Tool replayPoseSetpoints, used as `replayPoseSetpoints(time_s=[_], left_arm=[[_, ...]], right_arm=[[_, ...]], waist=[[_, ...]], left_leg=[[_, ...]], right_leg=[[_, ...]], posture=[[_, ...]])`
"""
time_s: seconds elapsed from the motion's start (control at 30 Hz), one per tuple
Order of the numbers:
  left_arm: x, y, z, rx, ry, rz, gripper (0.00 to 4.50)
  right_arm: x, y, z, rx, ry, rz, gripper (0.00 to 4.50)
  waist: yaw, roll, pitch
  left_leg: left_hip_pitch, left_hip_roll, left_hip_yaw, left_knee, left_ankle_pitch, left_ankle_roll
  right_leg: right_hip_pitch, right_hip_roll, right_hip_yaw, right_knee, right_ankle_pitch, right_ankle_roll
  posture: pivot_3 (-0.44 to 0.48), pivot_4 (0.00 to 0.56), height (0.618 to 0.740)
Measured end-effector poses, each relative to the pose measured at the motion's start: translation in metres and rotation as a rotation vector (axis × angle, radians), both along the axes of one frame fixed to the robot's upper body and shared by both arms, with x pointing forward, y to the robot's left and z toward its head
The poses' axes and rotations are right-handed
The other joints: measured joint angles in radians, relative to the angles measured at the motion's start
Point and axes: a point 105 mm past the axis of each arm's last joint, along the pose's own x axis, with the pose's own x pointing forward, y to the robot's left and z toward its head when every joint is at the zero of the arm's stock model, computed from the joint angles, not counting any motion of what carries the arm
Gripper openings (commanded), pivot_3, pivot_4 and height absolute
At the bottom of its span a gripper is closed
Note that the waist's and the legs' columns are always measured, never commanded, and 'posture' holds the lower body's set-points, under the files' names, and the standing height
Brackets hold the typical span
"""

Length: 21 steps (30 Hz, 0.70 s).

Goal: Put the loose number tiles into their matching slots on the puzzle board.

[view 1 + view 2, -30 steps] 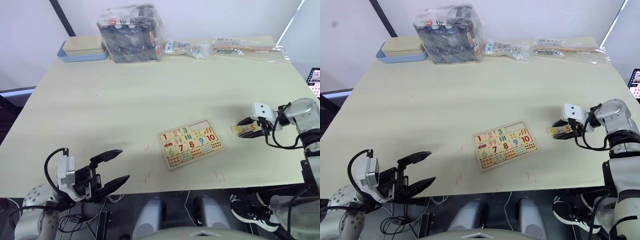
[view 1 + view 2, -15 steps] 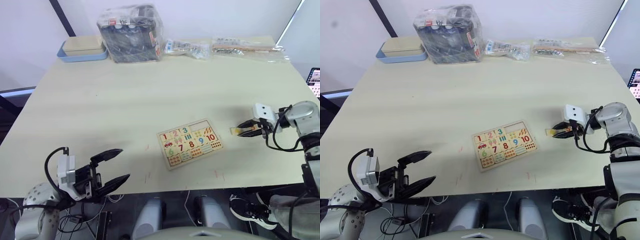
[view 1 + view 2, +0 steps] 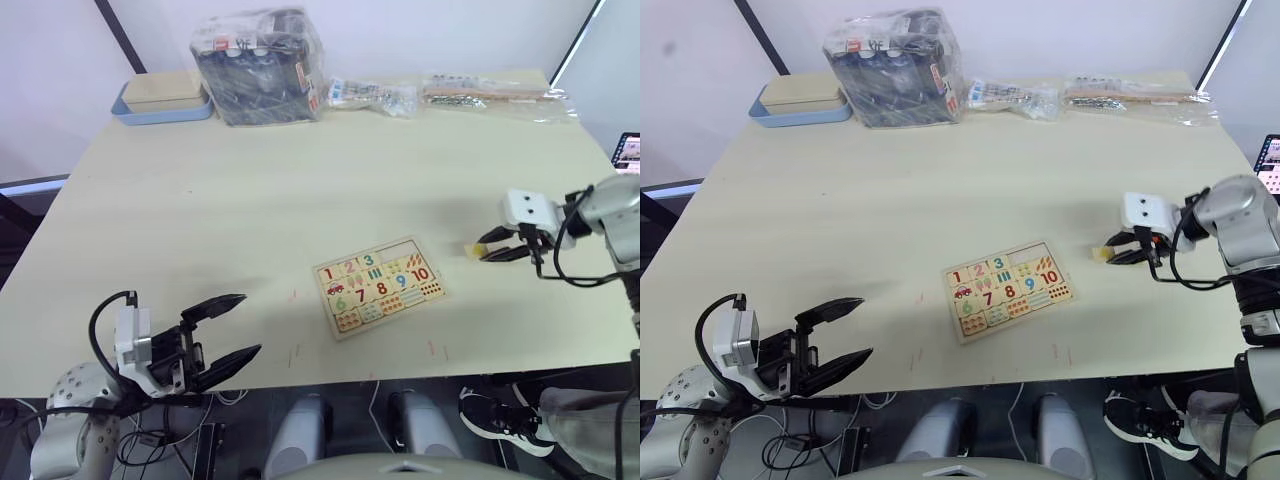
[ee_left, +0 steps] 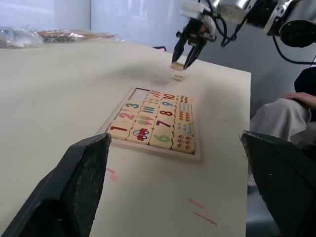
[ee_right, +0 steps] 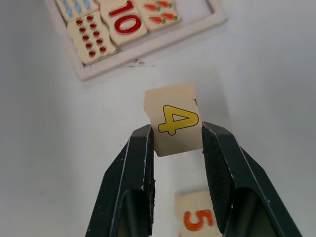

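Puzzle board [image 3: 380,286]: one, flat on the bench [image 3: 250,200], near its front edge, slightly right of centre. The head views show coloured digits 1, 2, 3, 6, 7, 8, 9, 10 seated, and an empty stretch of pale slots [image 3: 402,249] along the far edge toward the 1 o'clock corner.

Right pincer [image 5: 175,136]: one, lifted clear of the bench at 3 o'clock from the board. Its wrist view shows the two black fingers [image 5: 140,163] closed on the sides of a tile with a yellow 4 [image 5: 177,120], a digit the head views leave unreadable. The same view shows a second loose tile, orange 5 [image 5: 197,219], lying on the bench below the held one, and the board corner with the 10.

Loose tiles counted: two.

Left pincer [image 3: 225,335]: one, at 8 to 9 o'clock from the board, over the bench near its front edge, fingers spread wide, holding nothing. Its wrist view looks across the board to the right pincer [image 4: 186,55], with the 5 tile [image 4: 178,77] on the bench beneath it.

Far edge of bench: one blue tray with tan box [image 3: 162,97], one plastic-wrapped dark bundle [image 3: 260,65], two clear bags [image 3: 372,95].
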Motion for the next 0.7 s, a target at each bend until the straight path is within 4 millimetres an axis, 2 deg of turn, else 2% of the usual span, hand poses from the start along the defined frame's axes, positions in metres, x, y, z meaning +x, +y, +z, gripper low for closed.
replayPoseSetpoints(time_s=[0.1,0.13,0.23,0.33,0.47,0.7], left_arm=[[0.003,-0.005,0.009,0.001,-0.017,-0.007,4.50],[0.004,-0.007,0.012,0.004,-0.027,-0.011,4.50],[0.005,-0.007,0.014,-0.001,-0.023,-0.004,4.50],[0.006,-0.008,0.015,-0.002,-0.024,0.000,4.50],[0.004,-0.010,0.015,-0.003,-0.021,0.003,4.50],[0.001,-0.010,0.013,-0.011,-0.010,0.028,4.50]], right_arm=[[-0.009,0.042,0.028,-0.068,-0.006,0.056,0.85],[-0.011,0.049,0.032,-0.087,-0.013,0.068,0.85],[-0.010,0.061,0.034,-0.127,-0.014,0.070,0.85],[-0.005,0.085,0.034,-0.157,-0.027,0.106,0.85],[0.002,0.090,0.028,-0.220,-0.045,0.114,0.85],[0.019,0.106,-0.003,-0.296,-0.037,0.129,0.85]], waist=[[0.004,0.000,0.000],[0.008,-0.001,-0.001],[0.012,-0.002,-0.001],[0.005,-0.003,-0.002],[0.008,-0.004,-0.002],[0.006,-0.004,-0.002]], left_leg=[[-0.001,0.000,-0.002,0.000,0.000,0.000],[-0.001,0.000,-0.004,0.000,0.000,0.000],[-0.005,-0.002,-0.006,0.001,0.000,0.000],[-0.010,-0.003,-0.005,0.001,0.002,-0.004],[-0.017,-0.003,-0.007,0.001,0.003,-0.005],[-0.017,-0.003,-0.007,0.000,0.003,-0.005]], right_leg=[[0.000,0.000,-0.003,0.000,0.000,0.000],[0.000,-0.001,-0.005,-0.001,0.000,0.000],[0.000,0.000,-0.007,-0.004,0.000,0.000],[-0.006,-0.001,-0.006,-0.005,0.001,0.001],[-0.011,-0.002,-0.008,-0.005,0.001,0.001],[-0.012,-0.002,-0.008,-0.006,0.001,0.001]], posture=[[0.000,0.150,0.740],[0.000,0.150,0.740],[0.000,0.150,0.740],[0.000,0.150,0.740],[0.000,0.150,0.740],[0.000,0.150,0.740]])
